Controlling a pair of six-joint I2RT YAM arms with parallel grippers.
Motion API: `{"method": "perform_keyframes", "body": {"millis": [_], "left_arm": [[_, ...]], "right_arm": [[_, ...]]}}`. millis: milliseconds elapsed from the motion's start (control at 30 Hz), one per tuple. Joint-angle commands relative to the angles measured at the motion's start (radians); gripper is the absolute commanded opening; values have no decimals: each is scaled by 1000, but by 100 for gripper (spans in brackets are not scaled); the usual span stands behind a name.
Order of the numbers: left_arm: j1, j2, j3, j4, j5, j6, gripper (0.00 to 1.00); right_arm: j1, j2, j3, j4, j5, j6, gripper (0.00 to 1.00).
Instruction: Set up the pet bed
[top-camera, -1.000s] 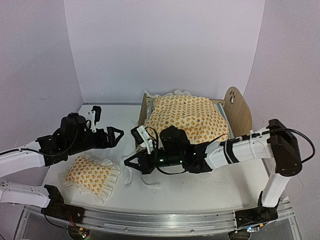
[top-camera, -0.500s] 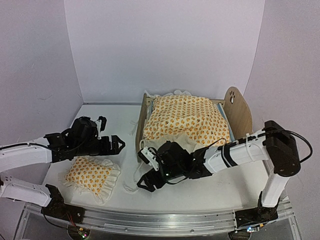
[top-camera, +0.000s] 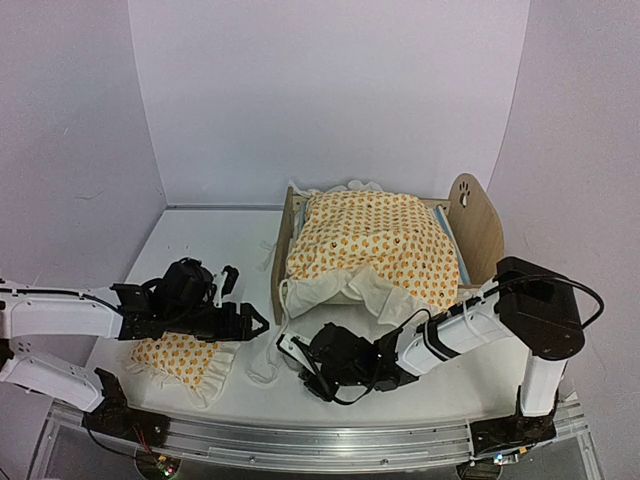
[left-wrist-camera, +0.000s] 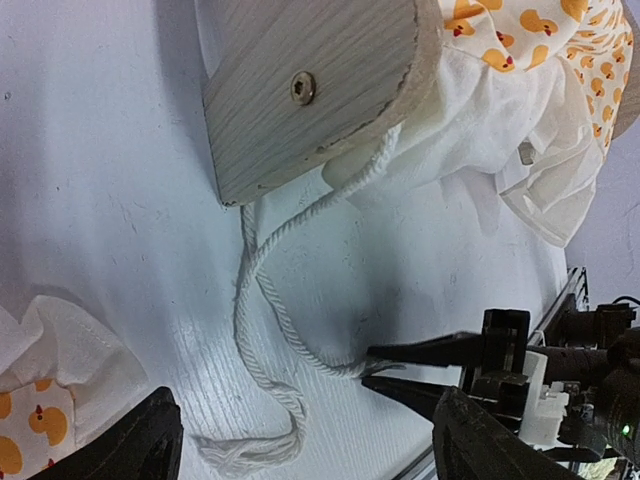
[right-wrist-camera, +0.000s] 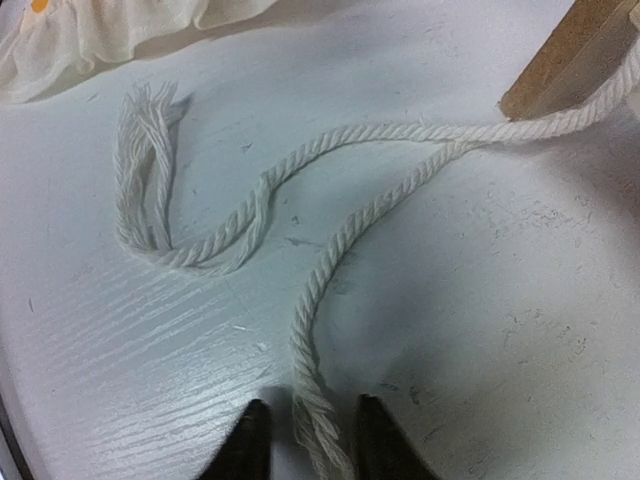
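Note:
The pet bed (top-camera: 480, 228) stands at the right of the table, and an orange duck-print blanket (top-camera: 375, 240) covers its mattress. From its wooden footboard (left-wrist-camera: 300, 90) a white twisted cord (left-wrist-camera: 262, 300) trails over the table. My right gripper (right-wrist-camera: 312, 440) lies low on the table in front of the bed. Its fingers (right-wrist-camera: 250, 440) stand narrowly apart on either side of the cord's frayed end (right-wrist-camera: 318, 420), with a gap on each side. My left gripper (left-wrist-camera: 310, 450) hovers wide open and empty over the cord, left of the footboard (top-camera: 285, 255).
A small ruffled pillow (top-camera: 180, 358) lies at the front left, partly under my left arm. The blanket's white underside (top-camera: 340, 285) hangs out over the bed's near side. A second frayed cord end (right-wrist-camera: 150, 130) rests beside the pillow's ruffle (right-wrist-camera: 100, 40).
My left gripper moved right and nearer, to the foot of the bed. My right gripper dropped toward the front edge, opened, and narrowed around the cord's end. The blanket's near edge came into view.

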Motion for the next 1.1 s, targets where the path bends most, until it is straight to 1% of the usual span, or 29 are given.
{"method": "perform_keyframes", "body": {"millis": [0,33,67,167,233,300,433,467,533,667,733,800,833,933,1033,1067], "left_arm": [[-7,-48,-85,186,-22,-38,85],[-7,-59,-106,220,-38,-35,85],[-7,-67,-128,266,-50,-29,85],[-11,-87,-176,406,-54,50,83],[-17,-102,-227,540,-47,134,83],[-19,-113,-264,645,-39,239,84],[-21,-93,-266,693,-22,427,86],[-21,-79,-263,709,-2,459,85],[-21,-44,-275,800,77,500,82],[-19,52,-273,923,260,498,76],[-5,123,-245,926,356,463,73],[3,169,-227,937,419,434,71],[5,183,-224,937,438,432,70],[25,193,-227,937,442,439,61],[38,193,-220,938,430,455,55],[40,195,-219,938,420,456,54]], "right_arm": [[25,-21,-58,84,208,7,7],[24,-42,-75,108,200,27,1],[22,-66,-83,124,171,49,0],[15,-132,-66,137,43,106,0],[-9,-169,-59,171,-43,152,0],[-50,-172,-42,191,-140,185,0],[-108,-142,38,176,-286,243,0],[-123,-134,56,162,-309,257,0],[-148,-118,90,153,-376,280,0],[-180,-110,114,151,-449,307,0],[-186,-111,116,151,-455,309,0],[-188,-110,120,151,-461,307,0],[-189,-110,120,150,-467,306,0],[-188,-110,117,149,-490,298,0],[-188,-110,116,150,-512,291,0],[-189,-111,116,150,-520,289,0]]}}
